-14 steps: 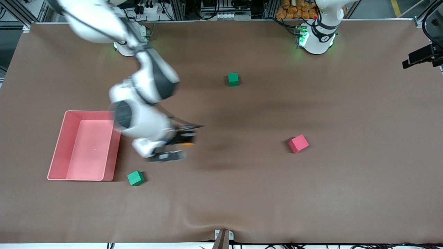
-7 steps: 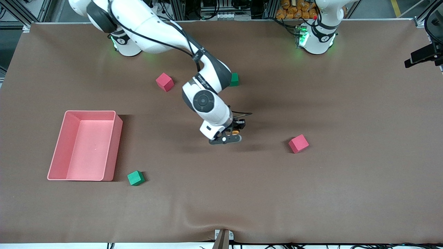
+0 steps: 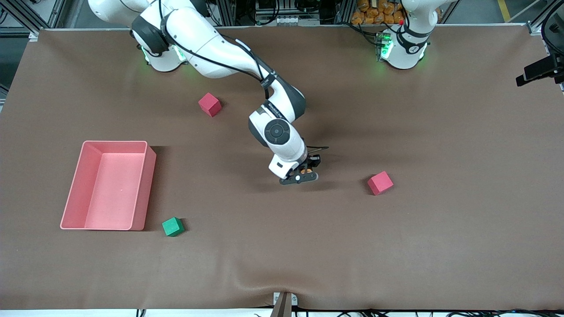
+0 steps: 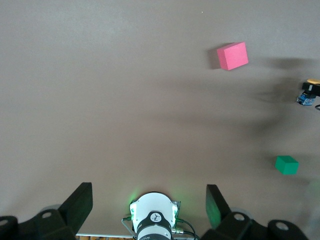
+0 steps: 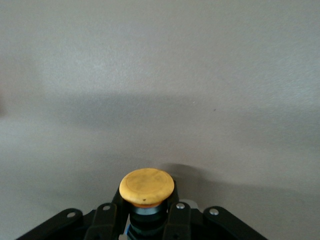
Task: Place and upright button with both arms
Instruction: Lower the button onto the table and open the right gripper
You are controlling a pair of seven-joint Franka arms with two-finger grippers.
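Observation:
The button [image 5: 147, 186], a round orange cap on a dark body, sits between the fingers [image 5: 175, 214] of my right gripper [image 5: 145, 206], which is shut on it. In the front view the right gripper [image 3: 308, 171] is low over the middle of the table, with the orange cap [image 3: 309, 169] just showing. I cannot tell whether the button touches the cloth. My left gripper [image 4: 148, 202] is open and holds nothing, high above its own green-lit base [image 3: 403, 46]. Its view catches the button [image 4: 310, 90] at the edge.
A pink bin [image 3: 149, 176] stands toward the right arm's end. One red cube [image 3: 209, 104] lies near the right arm's base, and another red cube [image 3: 380, 182] lies beside the right gripper. A green cube [image 3: 172, 226] lies beside the bin's near corner. Another green cube [image 4: 286, 164] shows in the left wrist view.
The right arm swung from beside the pink bin to the middle of the table, carrying the button, and uncovered the red cube near its base. The left arm has not moved.

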